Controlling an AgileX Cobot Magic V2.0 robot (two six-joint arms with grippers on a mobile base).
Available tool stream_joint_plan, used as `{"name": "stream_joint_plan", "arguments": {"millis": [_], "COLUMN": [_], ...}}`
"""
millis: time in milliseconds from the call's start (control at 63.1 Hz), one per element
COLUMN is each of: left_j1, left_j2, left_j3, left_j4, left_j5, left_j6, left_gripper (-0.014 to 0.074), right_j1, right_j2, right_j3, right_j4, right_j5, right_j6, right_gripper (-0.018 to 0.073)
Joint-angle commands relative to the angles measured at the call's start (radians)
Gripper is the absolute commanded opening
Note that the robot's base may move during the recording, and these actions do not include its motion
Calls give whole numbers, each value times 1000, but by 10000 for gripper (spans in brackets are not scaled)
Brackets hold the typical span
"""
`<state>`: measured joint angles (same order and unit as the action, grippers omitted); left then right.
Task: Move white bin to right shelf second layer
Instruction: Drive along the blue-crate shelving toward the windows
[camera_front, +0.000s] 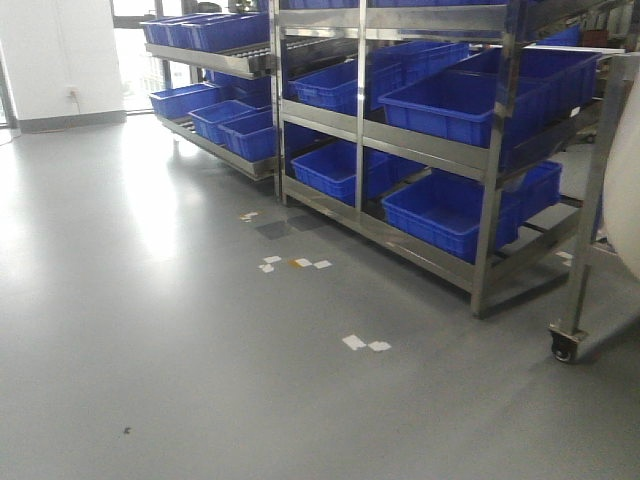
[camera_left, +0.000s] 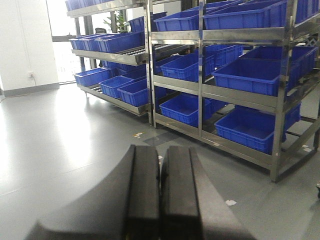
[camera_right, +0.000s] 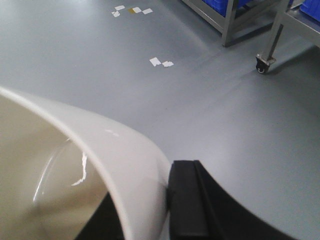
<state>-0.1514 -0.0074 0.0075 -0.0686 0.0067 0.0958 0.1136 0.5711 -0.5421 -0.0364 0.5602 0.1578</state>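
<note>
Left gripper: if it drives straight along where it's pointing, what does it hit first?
Nothing close: ahead of the shut left gripper is bare floor. First obstacle is probably the steel rack holding blue crates, though depth is hard to judge.

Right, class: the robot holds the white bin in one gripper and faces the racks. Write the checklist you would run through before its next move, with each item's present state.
1. Grip: right gripper clamps the white bin by its rim: ok.
2. Spare arm: left gripper shut, holding nothing: ok.
3. Path: floor ahead bears only flat tape marks: ok.
4. Free place on the target level: cannot tell; the rack levels in view hold blue crates.
5. Clearance from the caster on the right: cannot tell.
</note>
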Motion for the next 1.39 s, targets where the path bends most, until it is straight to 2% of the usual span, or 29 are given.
{"name": "stream_joint_plan", "arguments": {"millis": [0, 1378], "left_j1": [-2, -2], "left_j2": [-13, -13], "left_j3": [33, 33], "left_j4": [-5, -5], "left_j5": [-86, -86], "left_j6": [-7, -7], "left_gripper": [85, 85], "right_j1": [-5, -5], "right_j2": [5, 5], "right_j3": [-34, -34], "right_j4": [2, 2], "right_j5": [-90, -90], "right_j6": [0, 0], "right_gripper": [55, 55]}}
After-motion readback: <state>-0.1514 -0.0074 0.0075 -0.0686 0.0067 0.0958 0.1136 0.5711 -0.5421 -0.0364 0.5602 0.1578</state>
